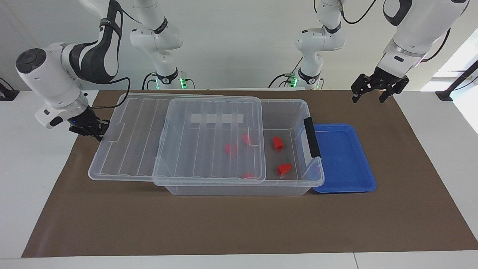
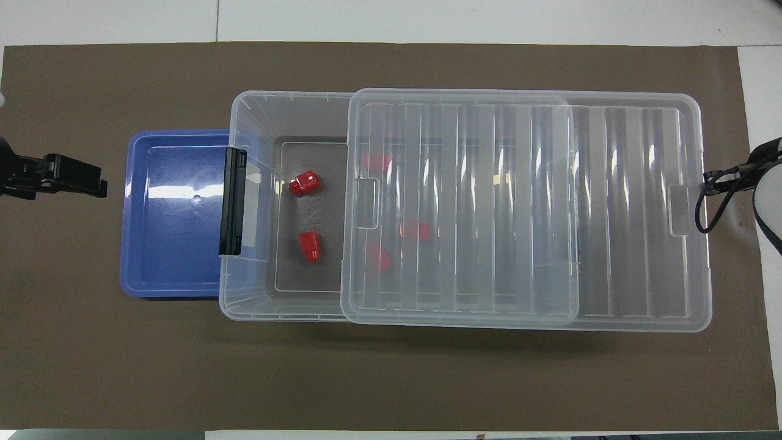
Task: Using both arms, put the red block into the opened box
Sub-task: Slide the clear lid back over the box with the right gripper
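The clear box [image 1: 283, 102] [image 2: 244, 104] stands mid-table with its ribbed lid [image 1: 138, 142] [image 2: 611, 214] slid part way off toward the right arm's end. Several red blocks lie on its floor. Two show in the uncovered part [image 1: 277, 143] [image 1: 284, 169] [image 2: 303, 183] [image 2: 310, 245], and the others show through the lid [image 1: 231, 148]. My right gripper [image 1: 95, 129] [image 2: 712, 178] is shut, its tip against the lid's overhanging end. My left gripper [image 1: 368, 91] [image 2: 73, 180] hangs open with nothing in it, over the mat beside the blue tray.
A shallow blue tray [image 1: 343, 157] [image 2: 171, 244] lies against the box's black-handled end [image 1: 312, 136], toward the left arm's end. A brown mat [image 1: 239, 224] covers the table. Two more arm bases stand at the robots' edge.
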### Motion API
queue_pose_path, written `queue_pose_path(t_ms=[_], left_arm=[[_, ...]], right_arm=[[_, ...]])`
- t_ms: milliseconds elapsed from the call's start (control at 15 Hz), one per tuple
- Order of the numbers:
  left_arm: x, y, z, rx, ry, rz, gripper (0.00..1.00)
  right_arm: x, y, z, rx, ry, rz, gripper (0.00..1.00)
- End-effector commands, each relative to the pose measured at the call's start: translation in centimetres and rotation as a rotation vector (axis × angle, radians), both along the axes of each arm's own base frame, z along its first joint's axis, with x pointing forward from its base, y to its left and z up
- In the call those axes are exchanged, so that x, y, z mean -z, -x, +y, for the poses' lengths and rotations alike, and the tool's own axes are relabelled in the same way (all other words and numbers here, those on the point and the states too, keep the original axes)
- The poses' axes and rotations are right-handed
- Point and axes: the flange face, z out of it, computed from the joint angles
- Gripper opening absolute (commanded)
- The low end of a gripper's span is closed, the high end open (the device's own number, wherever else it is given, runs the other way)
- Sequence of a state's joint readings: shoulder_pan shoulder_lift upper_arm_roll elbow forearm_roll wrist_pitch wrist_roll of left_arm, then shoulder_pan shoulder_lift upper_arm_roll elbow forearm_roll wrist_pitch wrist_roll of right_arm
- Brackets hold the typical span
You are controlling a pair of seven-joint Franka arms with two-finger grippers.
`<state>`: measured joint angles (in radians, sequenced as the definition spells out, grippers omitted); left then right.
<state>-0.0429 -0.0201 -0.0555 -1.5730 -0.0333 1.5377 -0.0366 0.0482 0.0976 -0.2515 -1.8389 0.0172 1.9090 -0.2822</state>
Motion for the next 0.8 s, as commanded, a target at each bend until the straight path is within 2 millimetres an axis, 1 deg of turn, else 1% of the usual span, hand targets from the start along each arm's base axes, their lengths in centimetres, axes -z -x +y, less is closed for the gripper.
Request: queue_pose_path(t_ms=[0,133,333,467,667,733], left_arm=[[-0.1,0.5,0.3,0.005,0.01,0.005,1.0],[0.0,0.6,0.4,0.002,0.009,0.013,1.0],[-0.1,0.6,0.3,0.003,0.01,0.01,1.0],[-0.1,0.6,0.3,0.003,0.01,0.008,1.0],[-0.1,0.6,0.3,0.003,0.01,0.01,1.0],[-0.1,0.6,0.3,0.003,0.01,0.01,1.0]], right_arm=[[0.2,0.6,1.9,0.03,-0.017,-0.022,0.0],[0.4,0.4,2.5,0.04,-0.016,-0.023,0.0],[0.2,0.2,4.5,0.06,-0.019,-0.027,0.0],[0.1,0.1,6.5,0.068,-0.021,-0.029,0.0],[0.6,0.1,8.6,0.083,-0.025,-0.035,0.0],[0.7,0.2,9.0,0.083,-0.027,-0.049,0.0]])
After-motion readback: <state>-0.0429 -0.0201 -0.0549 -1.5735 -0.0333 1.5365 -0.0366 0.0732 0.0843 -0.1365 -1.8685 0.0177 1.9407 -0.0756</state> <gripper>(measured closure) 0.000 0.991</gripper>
